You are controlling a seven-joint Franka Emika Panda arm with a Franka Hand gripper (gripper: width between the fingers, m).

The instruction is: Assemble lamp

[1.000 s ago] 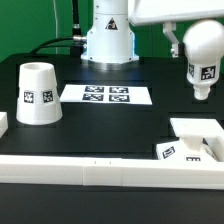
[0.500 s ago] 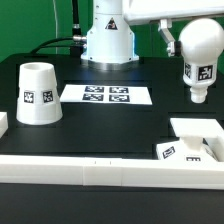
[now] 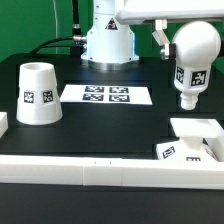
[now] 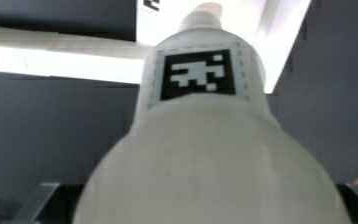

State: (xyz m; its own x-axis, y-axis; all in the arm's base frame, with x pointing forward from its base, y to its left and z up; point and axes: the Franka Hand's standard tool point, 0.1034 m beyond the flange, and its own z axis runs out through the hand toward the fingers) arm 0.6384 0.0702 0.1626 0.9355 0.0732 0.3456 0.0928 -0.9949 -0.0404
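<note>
High at 2 o'clock in the exterior view, we are holding the bulb (image 3: pixel 194 50) clear of the counter (image 3: pixel 110 128) in the pincer (image 4: pixel 197 205). The pincer is clamping the bulb's rounded end between its dark fingers (image 4: pixel 34 203), while the narrow neck is pointing down and showing its tag. The base (image 3: pixel 196 127) is lying flat at 4 o'clock, just inside the front rail (image 3: pixel 90 166). The neck is hanging above it without touching, though we cannot tell from these views how well the two are lining up in depth. The shade (image 3: pixel 37 92) is standing at 9 o'clock, well apart, with the marker board (image 3: pixel 105 95) lying between it and the bulb. We are judging this to be the step of bringing the bulb to the base, with the shade waiting its turn. The next move is calling for us to centre the neck over the base's mount, which we cannot make out here. We should keep the bulb upright as we lower it until it seats, then probably turn it to lock, and only then ease the grip.
</note>
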